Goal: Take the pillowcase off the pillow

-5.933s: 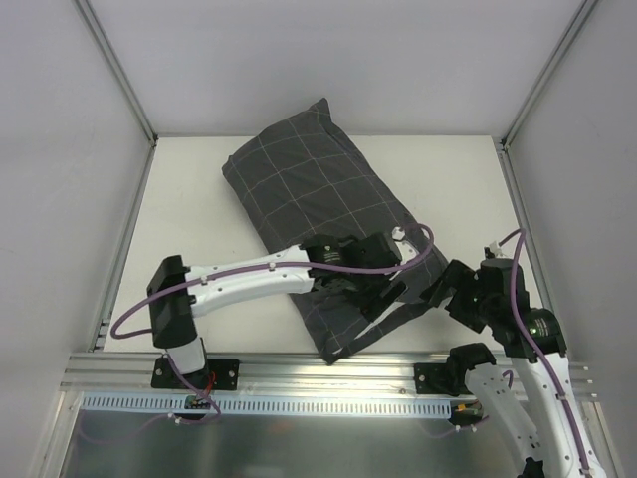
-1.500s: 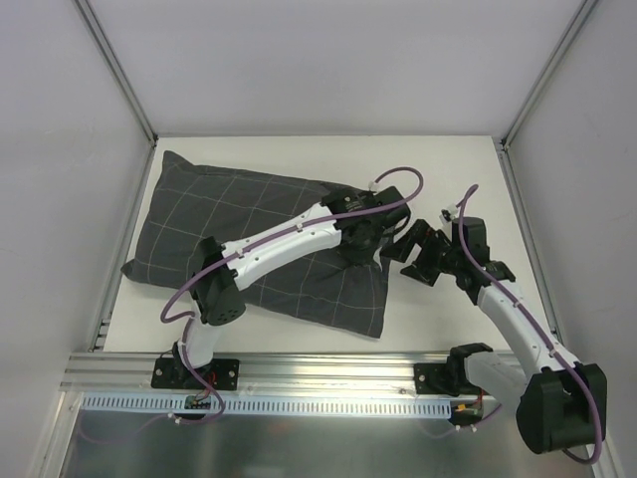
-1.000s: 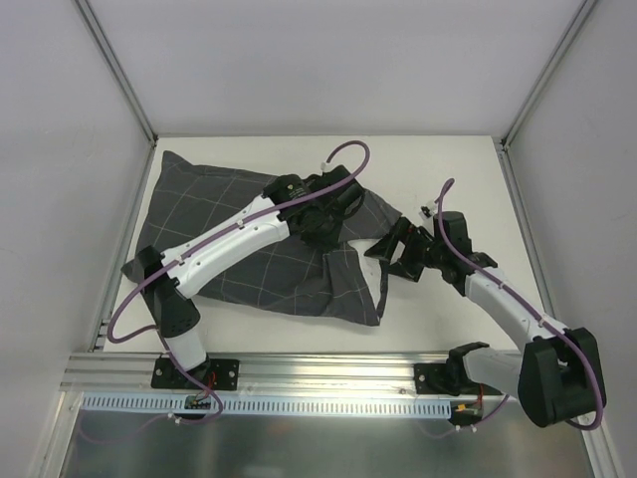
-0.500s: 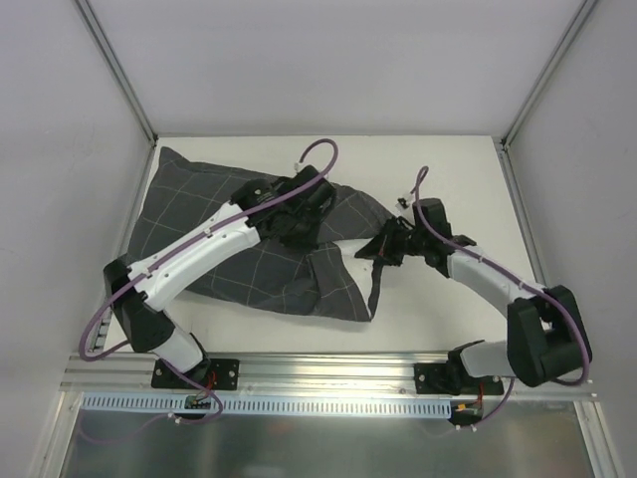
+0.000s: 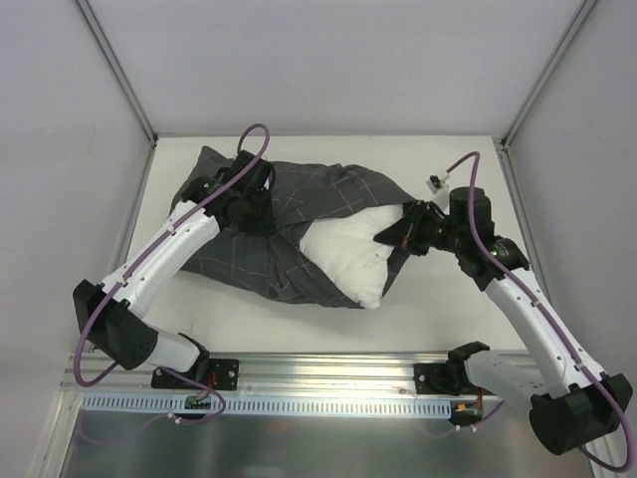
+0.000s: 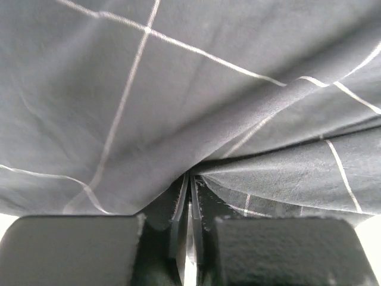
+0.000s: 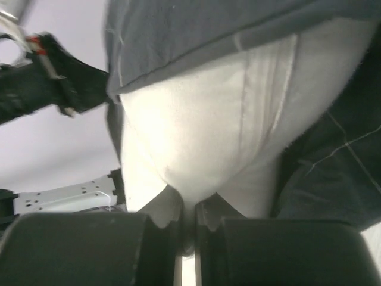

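The dark grey checked pillowcase (image 5: 234,259) lies bunched across the left and middle of the table, pulled back off the right end of the plump white pillow (image 5: 343,257). My left gripper (image 5: 255,207) sits on the bunched cover near the back. In the left wrist view its jaws stand almost together, and the creases of the pillowcase (image 6: 178,89) run into the left gripper (image 6: 190,179). My right gripper (image 5: 396,236) is at the pillow's bare right corner. The right wrist view shows the right gripper (image 7: 189,205) shut on a pinch of the pillow (image 7: 202,131), with the pillowcase (image 7: 333,173) folded back around it.
The white table (image 5: 448,299) is walled on three sides, with metal posts at the back corners. An aluminium rail (image 5: 328,370) runs along the near edge by the arm bases. In the right wrist view the left arm (image 7: 41,83) shows at upper left.
My left gripper has dragged the pillowcase left and back, baring the white end of the pillow. My right gripper, now shut on the pillow, has shifted left and back.
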Robot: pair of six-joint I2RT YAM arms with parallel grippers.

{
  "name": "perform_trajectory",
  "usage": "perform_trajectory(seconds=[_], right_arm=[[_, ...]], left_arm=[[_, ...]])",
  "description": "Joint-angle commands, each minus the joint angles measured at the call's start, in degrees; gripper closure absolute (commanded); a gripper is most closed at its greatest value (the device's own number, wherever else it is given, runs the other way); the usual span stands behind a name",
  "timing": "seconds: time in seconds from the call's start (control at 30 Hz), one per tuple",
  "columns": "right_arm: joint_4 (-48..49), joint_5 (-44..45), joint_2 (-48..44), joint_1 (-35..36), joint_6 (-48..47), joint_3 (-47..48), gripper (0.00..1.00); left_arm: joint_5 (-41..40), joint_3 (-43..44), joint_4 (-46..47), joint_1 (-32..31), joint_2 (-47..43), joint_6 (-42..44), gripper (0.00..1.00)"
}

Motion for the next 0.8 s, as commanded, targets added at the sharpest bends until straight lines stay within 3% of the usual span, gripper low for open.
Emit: perform_trajectory(seconds=[0.0,0.07,0.1,0.2,0.53,0.57,0.77], right_arm=[[2.73,3.74,0.33,3.08,3.63,-0.09,0.99],[2.21,5.41,1.12,4.31,3.90,2.10,0.99],[1.68,5.94,1.55,4.40,3.90,2.98,0.99],[1.06,6.99,3.75,4.58,4.77,7.02,0.99],[3.08,9.99,12.98,4.67,7.76,16.08,0.99],[3.78,9.90,13.33,4.75,8.20,16.34,0.99],[5.19,9.63,13.95,5.28,10.23,17.40,0.99]], left_arm=[[0.79,2.63,-3.73,-0.12,2.06,3.09,0.83],[1.94,4.91,-3.65,-3.62,0.75,3.01,0.56],[1.59,6.92,-3.64,-5.21,0.05,3.01,0.27],[-0.34,10.01,-3.73,-12.57,-2.76,2.04,0.11],[-8.60,7.39,-2.51,-32.80,-5.94,-14.37,0.06],[-9.13,6.86,-0.76,-33.70,-5.85,-15.61,0.02],[-10.10,2.81,6.98,-35.20,-3.22,-18.62,0.01]])
